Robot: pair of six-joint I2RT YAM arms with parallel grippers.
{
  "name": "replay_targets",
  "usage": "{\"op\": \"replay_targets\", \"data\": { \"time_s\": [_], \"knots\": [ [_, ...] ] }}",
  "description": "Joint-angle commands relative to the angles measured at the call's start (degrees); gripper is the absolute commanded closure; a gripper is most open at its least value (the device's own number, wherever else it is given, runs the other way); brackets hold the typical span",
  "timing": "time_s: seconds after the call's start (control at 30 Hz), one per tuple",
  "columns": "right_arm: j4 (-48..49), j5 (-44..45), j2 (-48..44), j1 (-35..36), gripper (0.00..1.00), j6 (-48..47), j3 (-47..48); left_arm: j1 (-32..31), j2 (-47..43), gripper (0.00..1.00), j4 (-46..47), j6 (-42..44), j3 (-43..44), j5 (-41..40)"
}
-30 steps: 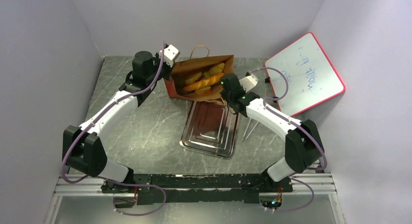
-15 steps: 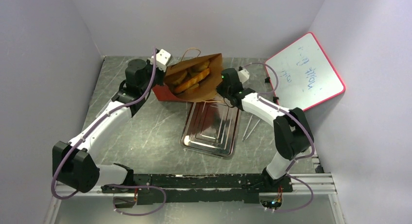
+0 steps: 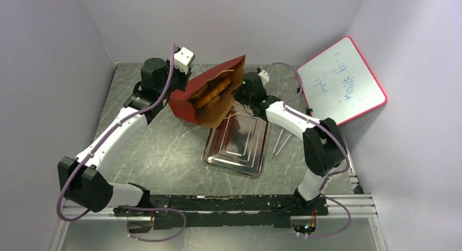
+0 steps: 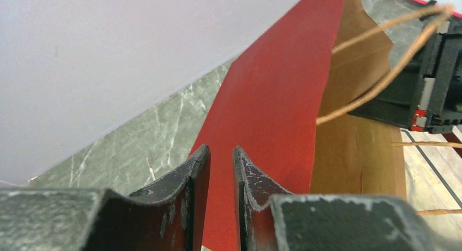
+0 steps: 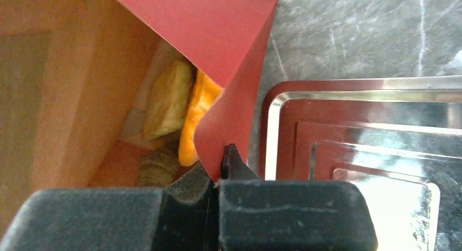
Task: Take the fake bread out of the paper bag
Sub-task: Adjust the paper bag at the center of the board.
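Note:
The rust-red paper bag (image 3: 188, 101) rests tilted on the table, its brown mouth turned toward the tray. Several golden pieces of fake bread (image 3: 210, 93) lie inside; in the right wrist view the fake bread (image 5: 171, 96) sits deep in the bag (image 5: 218, 28). My right gripper (image 3: 237, 91) is shut on the bag's rim, with the red wall pinched between its fingers (image 5: 219, 163). At the bag's left side, my left gripper (image 3: 181, 83) has its jaws a narrow gap apart (image 4: 221, 154), with the red bag wall (image 4: 272, 109) right behind them.
A silver metal tray (image 3: 213, 155) lies below the bag's mouth; its rim (image 5: 271, 115) shows beside the right fingers. A red-framed whiteboard (image 3: 343, 85) leans at the back right. Two thin rods (image 3: 280, 145) lie right of the tray. Grey walls enclose the table.
The bag has been turned and tilted, its mouth swinging from upward toward the tray. The right gripper has shut on its rim. The left jaws have parted slightly.

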Motion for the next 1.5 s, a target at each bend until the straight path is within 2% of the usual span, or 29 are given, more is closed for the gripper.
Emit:
{"op": "replay_targets", "data": {
  "time_s": [0.0, 0.2, 0.37, 0.47, 0.57, 0.6, 0.63, 0.67, 0.7, 1.17, 1.4, 1.47],
  "knots": [
    [0.71, -1.49, 1.22, 1.65, 1.0, -0.92, 1.81, -0.98, 0.42, 0.72, -5.42, -0.53, 2.17, 2.72],
    [0.37, -1.66, 2.18, 2.84, 1.0, -0.81, 4.85, -1.99, -2.84, 0.69, -9.71, -0.95, 3.63, 5.83],
    [-0.19, -1.49, 2.36, 3.75, 1.0, -1.07, 7.48, -2.88, -7.78, 0.63, -7.78, -1.74, 1.27, 3.26],
    [-0.63, -1.15, 2.74, 4.36, 1.0, -1.24, 8.5, -2.88, -9.27, 0.45, -5.71, -0.95, 0.19, 1.13],
    [-0.42, -0.91, 2.48, 4.61, 1.0, -1.07, 7.9, -2.88, -6.92, 0.41, -5.61, 0.91, 0.89, -2.28],
    [-0.41, -0.81, 2.33, 4.7, 1.0, -1.11, 7.53, -2.88, -5.91, 0.28, -5.93, 1.35, 1.21, -2.99],
    [-0.34, -0.71, 2.16, 4.65, 1.0, -0.99, 7.03, -2.88, -4.73, 0.1, -6.06, 1.49, 1.53, -3.91],
    [-0.18, -0.58, 2.04, 4.64, 1.0, -1.02, 6.41, -2.88, -3.6, 0.02, -6.2, 1.55, 1.78, -4.61],
    [0.2, -0.49, 1.74, 4.64, 1.0, -0.92, 5.66, -2.88, -2.52, 0.0, -6.41, 1.78, 2.0, -5.24],
    [1.96, -1.02, 0.47, 4.64, 1.0, -1.27, 1.04, -2.88, 8.71, 0.0, -6.12, 7.46, 9.34, -8.88],
    [1.92, -0.79, -0.53, 4.56, 1.0, -2.34, -0.96, -2.88, 10.86, 0.0, -6.42, 9.61, 10.93, -10.97],
    [1.88, -0.79, -0.63, 4.55, 1.0, -2.71, -1.03, -2.67, 11.69, 0.0, -8.88, 9.72, 12.58, -9.09]
  ]
}}
